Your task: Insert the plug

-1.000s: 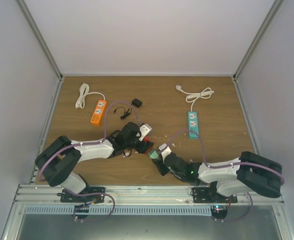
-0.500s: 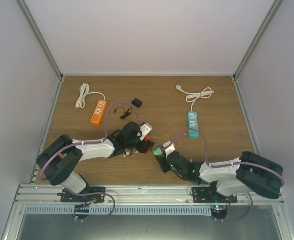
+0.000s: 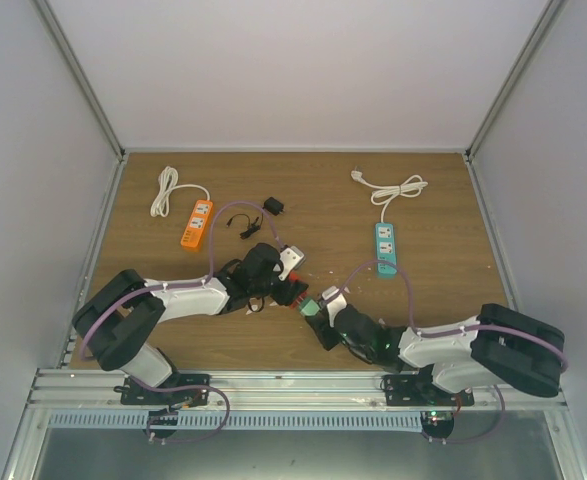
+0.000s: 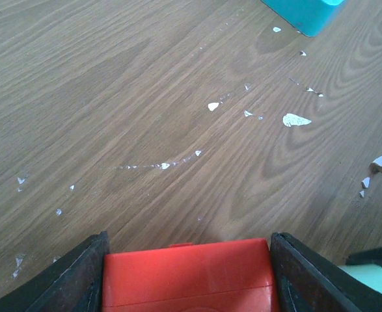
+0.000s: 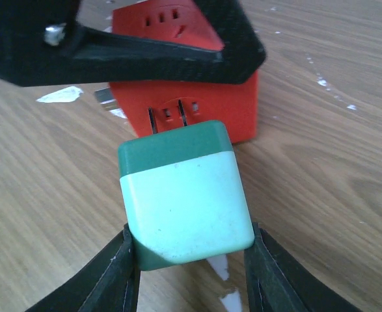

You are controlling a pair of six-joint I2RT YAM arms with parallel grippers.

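My left gripper [image 3: 291,290] is shut on a red socket cube [image 4: 187,276], which fills the space between its black fingers [image 4: 80,276] low over the wood; the cube also shows in the right wrist view [image 5: 197,97]. My right gripper [image 5: 189,257] is shut on a mint and dark green plug [image 5: 183,195]. The plug's two metal prongs [image 5: 168,119] are beside the slots on the cube's near face, not in, with a gap left. From above the green plug [image 3: 312,307] meets the red cube [image 3: 295,292] at the table's middle.
A teal power strip [image 3: 385,246] with white cord lies right of centre, its corner in the left wrist view [image 4: 304,13]. An orange strip [image 3: 197,222] with white cord lies back left. A small black adapter [image 3: 273,206] lies beyond. White flecks [image 4: 295,119] dot the wood.
My right gripper swung the green plug away to the right, then back left against the red cube. My left gripper and the cube held almost still.
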